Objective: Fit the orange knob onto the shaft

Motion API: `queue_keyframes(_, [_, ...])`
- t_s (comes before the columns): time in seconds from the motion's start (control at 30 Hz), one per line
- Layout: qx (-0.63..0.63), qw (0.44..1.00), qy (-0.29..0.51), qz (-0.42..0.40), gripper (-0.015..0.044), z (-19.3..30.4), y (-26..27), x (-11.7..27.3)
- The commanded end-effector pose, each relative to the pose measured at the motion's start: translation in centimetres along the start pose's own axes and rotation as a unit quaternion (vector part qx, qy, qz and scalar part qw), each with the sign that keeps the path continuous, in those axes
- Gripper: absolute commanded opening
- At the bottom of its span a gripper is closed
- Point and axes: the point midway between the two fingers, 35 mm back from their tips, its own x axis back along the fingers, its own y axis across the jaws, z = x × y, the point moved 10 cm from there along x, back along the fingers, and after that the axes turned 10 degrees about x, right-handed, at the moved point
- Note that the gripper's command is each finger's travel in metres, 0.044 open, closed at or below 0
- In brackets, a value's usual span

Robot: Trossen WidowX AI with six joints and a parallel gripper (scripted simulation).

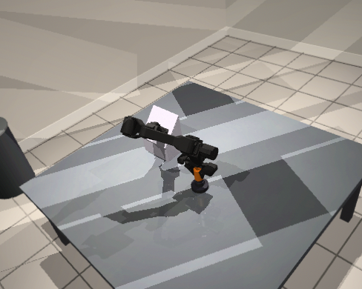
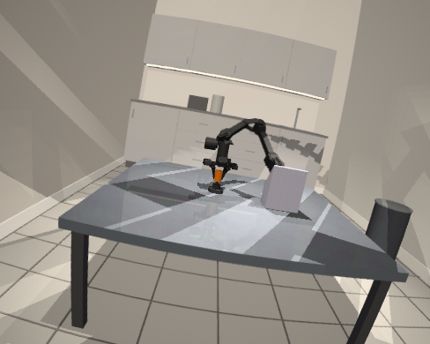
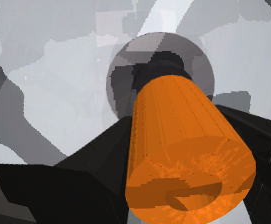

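Note:
The orange knob [image 1: 198, 174] [image 2: 218, 175] [image 3: 186, 120] is roughly upright between the fingers of my gripper [image 1: 198, 171] [image 2: 218, 173] [image 3: 172, 119], which is shut on it. The round dark pedestal [image 1: 200, 187] [image 2: 215, 190] [image 3: 202, 62] stands on the table directly below. A short dark piece, seemingly the shaft, shows between the knob's lower end and the pedestal's wide base, so the knob is above the base. Whether the shaft's tip is inside the hole is hidden. A flat-sided recess shows in the knob's near end in the wrist view. The shaft's flat side cannot be seen.
A pale lilac block [image 1: 163, 116] [image 2: 285, 190] stands on the grey table [image 1: 166, 256] [image 2: 233, 256] beside the arm's base. A large dark cylinder [image 1: 7, 163] [image 2: 387, 227] is beyond the table's edge. Shadows and bright bands cross the tabletop.

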Motion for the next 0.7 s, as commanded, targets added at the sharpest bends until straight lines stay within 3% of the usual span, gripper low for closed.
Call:
queue_keyframes(0.0, [0.003, 1.0, 0.001, 0.0, 0.0, -0.04, 0.01, -0.03])
queue_keyframes(0.47, [0.003, 1.0, 0.001, 0.0, 0.0, -0.13, 0.15, 0.42])
queue_keyframes(0.67, [0.087, 0.996, 0.001, 0.0, 0.0, -0.11, 0.03, 0.37])
